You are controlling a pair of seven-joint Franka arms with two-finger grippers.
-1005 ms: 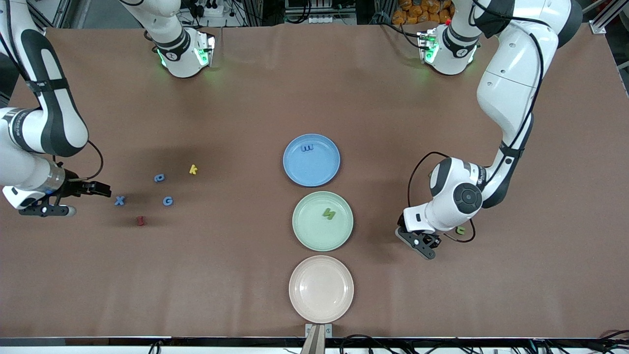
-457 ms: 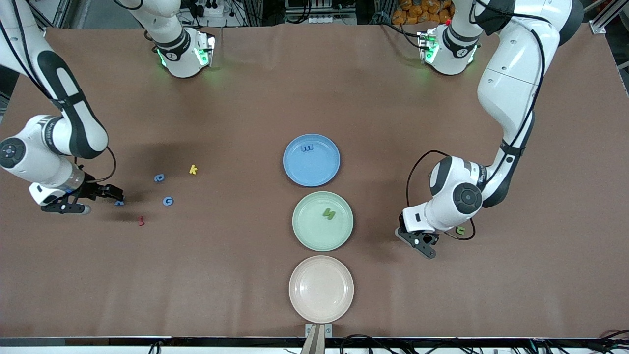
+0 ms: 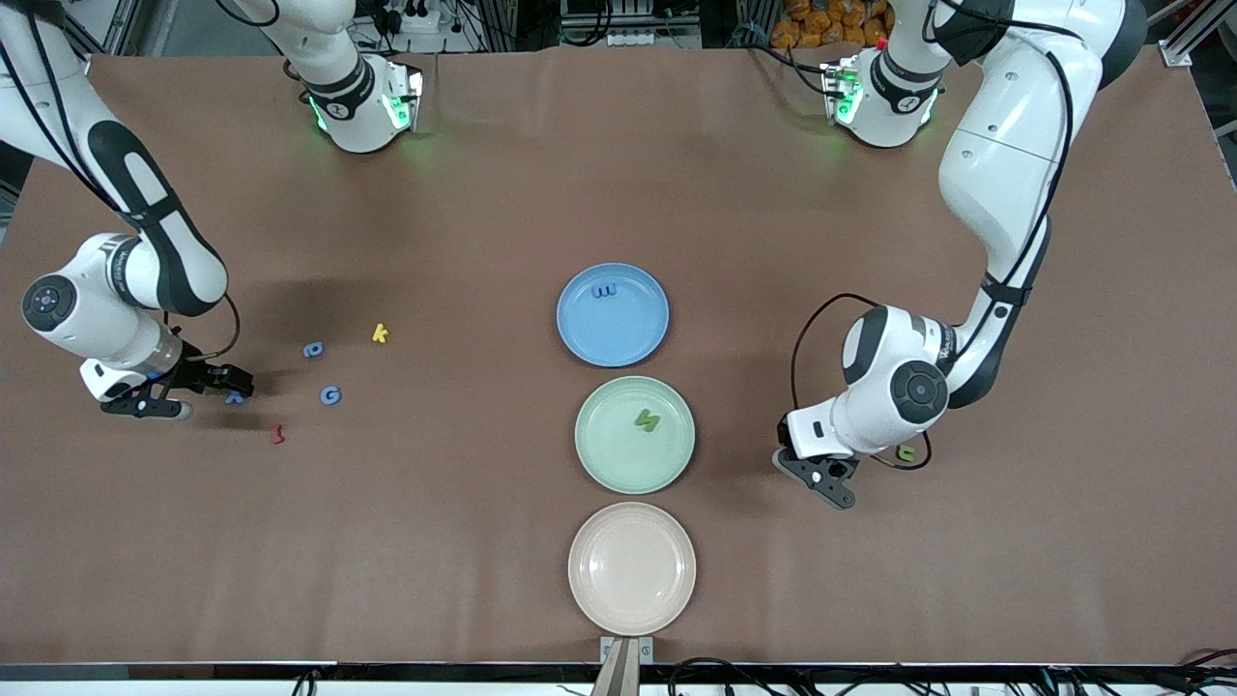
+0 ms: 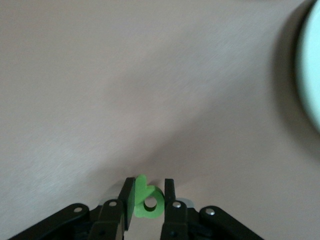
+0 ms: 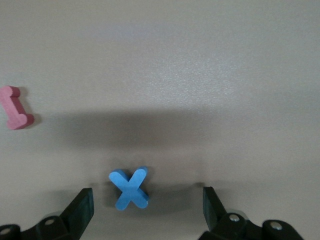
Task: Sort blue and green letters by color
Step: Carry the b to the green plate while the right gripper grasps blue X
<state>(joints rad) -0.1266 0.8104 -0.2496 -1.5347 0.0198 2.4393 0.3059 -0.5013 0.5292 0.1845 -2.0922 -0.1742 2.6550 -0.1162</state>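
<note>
My right gripper [image 3: 239, 384] is open and low on the table, with a blue letter X [image 5: 130, 189] lying between its fingers, nearer to one of them. In the front view the X [image 3: 234, 397] is mostly hidden by the gripper. Two more blue letters [image 3: 313, 350] [image 3: 330, 394] lie beside it toward the plates. My left gripper [image 3: 821, 476] is shut on a green letter [image 4: 145, 205], just above the table beside the green plate [image 3: 599, 464]. Another green letter [image 3: 906, 451] lies under the left arm. The blue plate [image 3: 618, 338] holds a blue letter [image 3: 606, 290]. The green plate holds a green letter [image 3: 647, 420].
A yellow k [image 3: 380, 333] and a dark red letter [image 3: 278, 434] lie near the blue letters; the red one also shows in the right wrist view [image 5: 15, 107]. An empty off-white plate [image 3: 631, 567] sits nearest the front camera. The green plate's rim [image 4: 312, 75] shows in the left wrist view.
My right gripper has moved in and down around the blue X, which now lies between its open fingers. My left gripper has shifted slightly toward the green plate.
</note>
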